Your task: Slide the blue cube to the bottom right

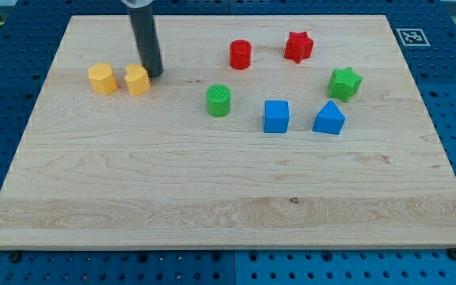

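The blue cube (276,115) sits on the wooden board (212,198), right of centre. A blue triangular block (329,119) lies just to its right. My tip (153,74) is far to the left of the blue cube, at the upper left of the board, touching or nearly touching the right side of a yellow block (137,80). The rod rises from it out of the view's top.
A second yellow block (101,78) lies left of the first. A green cylinder (219,100) stands left of the blue cube. A red cylinder (241,54), a red star (298,46) and a green star (344,82) lie above it.
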`<state>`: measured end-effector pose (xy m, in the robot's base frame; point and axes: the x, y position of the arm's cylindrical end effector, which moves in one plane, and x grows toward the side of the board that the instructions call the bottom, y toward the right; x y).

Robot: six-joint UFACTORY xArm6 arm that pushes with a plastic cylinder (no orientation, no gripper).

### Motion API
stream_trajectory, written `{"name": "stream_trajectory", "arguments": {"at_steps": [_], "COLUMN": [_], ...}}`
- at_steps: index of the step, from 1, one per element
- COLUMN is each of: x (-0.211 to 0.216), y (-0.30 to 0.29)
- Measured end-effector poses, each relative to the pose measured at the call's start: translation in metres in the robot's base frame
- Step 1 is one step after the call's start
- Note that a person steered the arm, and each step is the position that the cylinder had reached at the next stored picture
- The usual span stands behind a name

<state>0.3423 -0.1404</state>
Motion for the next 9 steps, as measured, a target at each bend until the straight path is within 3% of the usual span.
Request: {"name": "stream_trajectory", "arguments": {"at_steps": [1, 2, 4, 6, 9], "x": [0.003, -0.001, -0.007, -0.007, 0.056], "y": [-0.024, -0.012, 0.065, 0.095, 0.190]}}
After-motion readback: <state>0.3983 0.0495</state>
